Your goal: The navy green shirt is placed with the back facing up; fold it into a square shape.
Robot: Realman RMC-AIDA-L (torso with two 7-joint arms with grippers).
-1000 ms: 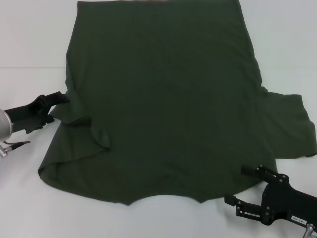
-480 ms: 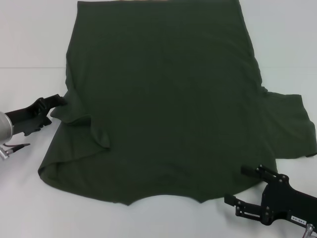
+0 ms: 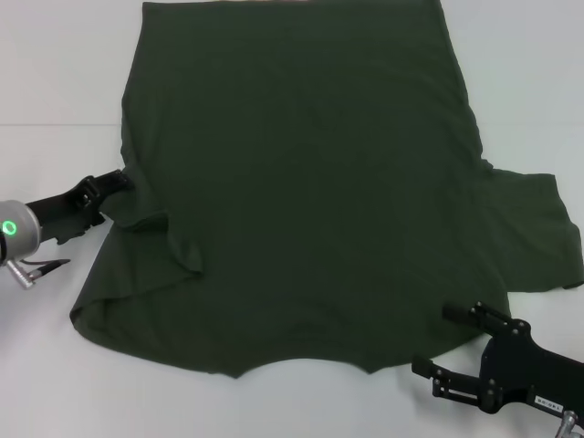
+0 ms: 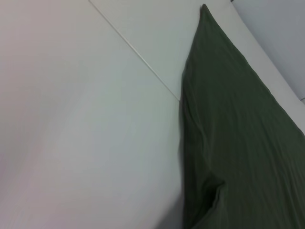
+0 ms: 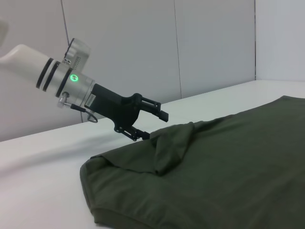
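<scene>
The navy green shirt (image 3: 301,182) lies spread on the white table (image 3: 55,73), neckline toward me. Its left sleeve is folded in over the body and its right sleeve (image 3: 534,233) lies flat and spread out. My left gripper (image 3: 113,195) is at the shirt's left edge, beside the raised fold. In the right wrist view the left gripper (image 5: 153,125) is open, one finger above and one below the cloth edge of the shirt (image 5: 228,167). My right gripper (image 3: 431,338) stands open at the shirt's near right corner. The left wrist view shows the shirt's side edge (image 4: 238,119) and part of its body.
A thin seam (image 3: 55,125) crosses the white table on the left. Bare table lies to the left of the shirt and along the near edge. A grey wall (image 5: 143,43) rises behind the table in the right wrist view.
My left gripper has moved a little to the right, up against the shirt's folded left edge, and its wrist has turned so a green light shows. The right arm has not moved.
</scene>
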